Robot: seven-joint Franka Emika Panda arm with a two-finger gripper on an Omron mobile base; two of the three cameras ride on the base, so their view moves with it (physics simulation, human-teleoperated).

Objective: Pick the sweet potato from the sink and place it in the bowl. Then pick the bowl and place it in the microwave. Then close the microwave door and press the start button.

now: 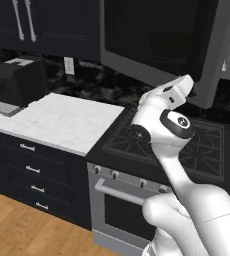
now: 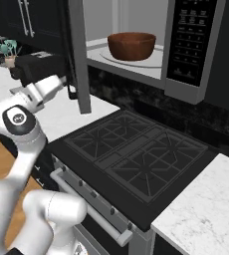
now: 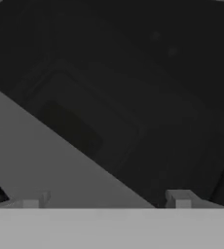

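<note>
Right base view: bowl [image 2: 131, 46] sits in the microwave [image 2: 151, 55], door [image 2: 78, 55] open. My claw [image 3: 106, 199] spread, empty, at the door; next, push it shut.

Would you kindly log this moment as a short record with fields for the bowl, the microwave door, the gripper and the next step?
bowl: bowl on the turntable inside the microwave
microwave door: microwave door swung open
gripper: gripper open, empty, up against the door's dark glass
next step: probably pushing the door shut
</note>
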